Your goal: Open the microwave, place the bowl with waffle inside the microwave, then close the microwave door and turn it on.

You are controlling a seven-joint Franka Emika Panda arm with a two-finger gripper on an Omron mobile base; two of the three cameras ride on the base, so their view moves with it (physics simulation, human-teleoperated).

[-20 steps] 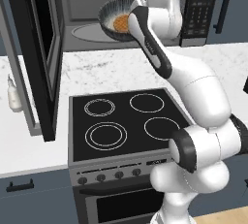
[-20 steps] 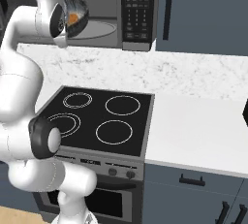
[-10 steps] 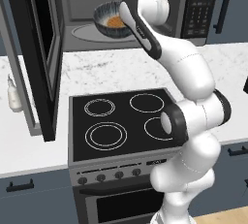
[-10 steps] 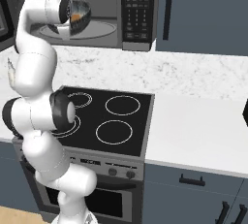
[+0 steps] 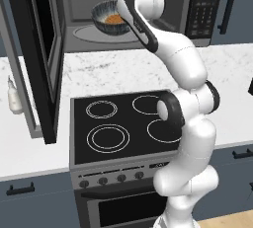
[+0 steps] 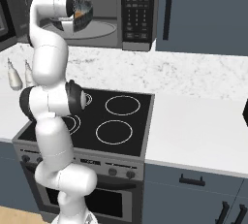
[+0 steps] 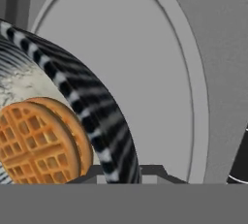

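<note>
Bowl with waffle inside the open microwave

The microwave (image 5: 148, 10) stands open, its microwave door (image 5: 42, 54) of dark glass in a grey frame swung out to the left. The dark, ribbed bowl (image 5: 109, 19) sits tilted just above the round grey turntable (image 7: 145, 72) inside, and the golden, grid-patterned waffle (image 7: 36, 143) lies in it against its wall.
</note>
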